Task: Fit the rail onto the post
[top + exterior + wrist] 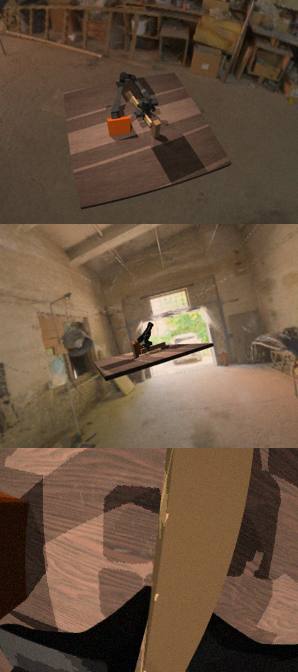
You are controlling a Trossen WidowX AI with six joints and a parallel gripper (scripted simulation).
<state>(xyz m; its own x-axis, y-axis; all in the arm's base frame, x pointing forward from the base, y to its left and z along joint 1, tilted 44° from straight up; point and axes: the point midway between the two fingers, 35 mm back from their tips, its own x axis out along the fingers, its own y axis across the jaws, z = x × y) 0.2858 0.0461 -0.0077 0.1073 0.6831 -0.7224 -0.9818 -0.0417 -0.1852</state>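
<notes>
Wrist view: dark fingers clamp narrowly around the wooden rail (200, 544).

Workshop interior — rough plaster walls (26, 277), dusty concrete floor (205, 406), wooden shelving (109, 29), cardboard box (205, 61) — daylight through open doorway (188, 335).

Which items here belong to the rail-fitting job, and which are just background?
Job: rail, held by the gripper; post; table.
Background: orange block at the arm's base; cardboard box; wooden shelving behind.
</notes>
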